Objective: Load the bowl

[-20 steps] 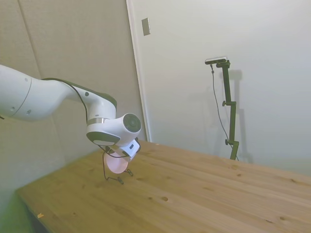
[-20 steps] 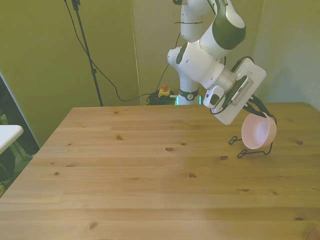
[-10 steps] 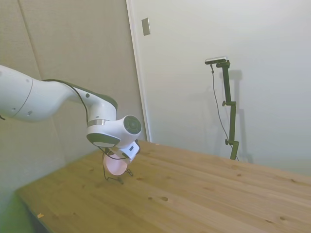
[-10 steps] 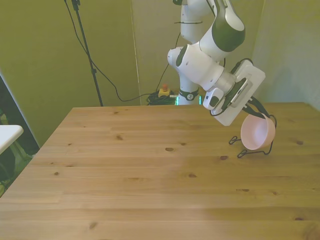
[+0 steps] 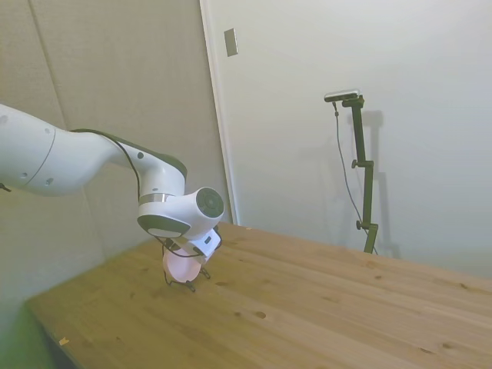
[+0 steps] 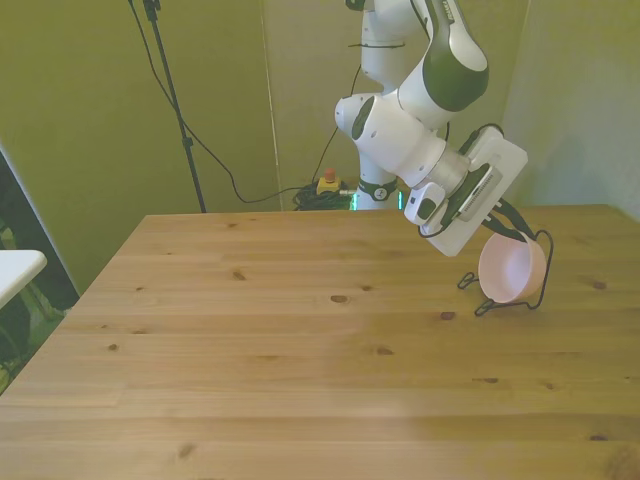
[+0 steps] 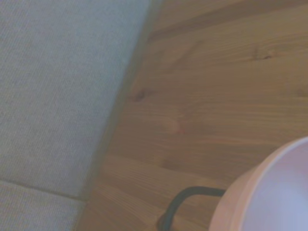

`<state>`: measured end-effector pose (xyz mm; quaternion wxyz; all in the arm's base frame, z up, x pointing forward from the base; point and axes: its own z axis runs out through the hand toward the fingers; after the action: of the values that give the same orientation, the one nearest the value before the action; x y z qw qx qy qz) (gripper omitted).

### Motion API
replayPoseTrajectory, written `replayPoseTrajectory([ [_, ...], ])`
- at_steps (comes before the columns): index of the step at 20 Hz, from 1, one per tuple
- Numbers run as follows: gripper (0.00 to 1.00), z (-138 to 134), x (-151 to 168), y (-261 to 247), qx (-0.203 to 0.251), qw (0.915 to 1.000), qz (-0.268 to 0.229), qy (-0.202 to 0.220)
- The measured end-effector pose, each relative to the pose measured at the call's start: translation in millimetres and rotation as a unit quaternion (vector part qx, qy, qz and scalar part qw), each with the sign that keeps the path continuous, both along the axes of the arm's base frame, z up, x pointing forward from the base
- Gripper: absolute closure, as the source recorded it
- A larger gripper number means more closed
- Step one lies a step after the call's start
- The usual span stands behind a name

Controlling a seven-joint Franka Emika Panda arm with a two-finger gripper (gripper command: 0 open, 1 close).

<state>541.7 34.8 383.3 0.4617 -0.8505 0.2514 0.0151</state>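
Lowered slightly since a second ago — bowl [image 6: 511,270] now sits on edge in the dark wire rack [image 6: 536,292] on the table [image 6: 300,340], front view's right. Tool [image 6: 512,228] at its rim, finger state unclear. Bowl looks light, stiff, slick — grip the rim.

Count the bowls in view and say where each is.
1. The pink bowl stands on edge in a black wire rack at the front view's right, under the gripper. None seems hidden.
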Motion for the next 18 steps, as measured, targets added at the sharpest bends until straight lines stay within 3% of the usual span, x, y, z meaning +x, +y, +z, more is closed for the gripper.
replayPoseTrajectory([
  [13, 0.0, 2, 0, -1, 0.0, 1.0, -0.002, -0.001],
  [18, 0.0, 30, -5, -22, 0.001, 0.9996, -0.018, -0.023],
])
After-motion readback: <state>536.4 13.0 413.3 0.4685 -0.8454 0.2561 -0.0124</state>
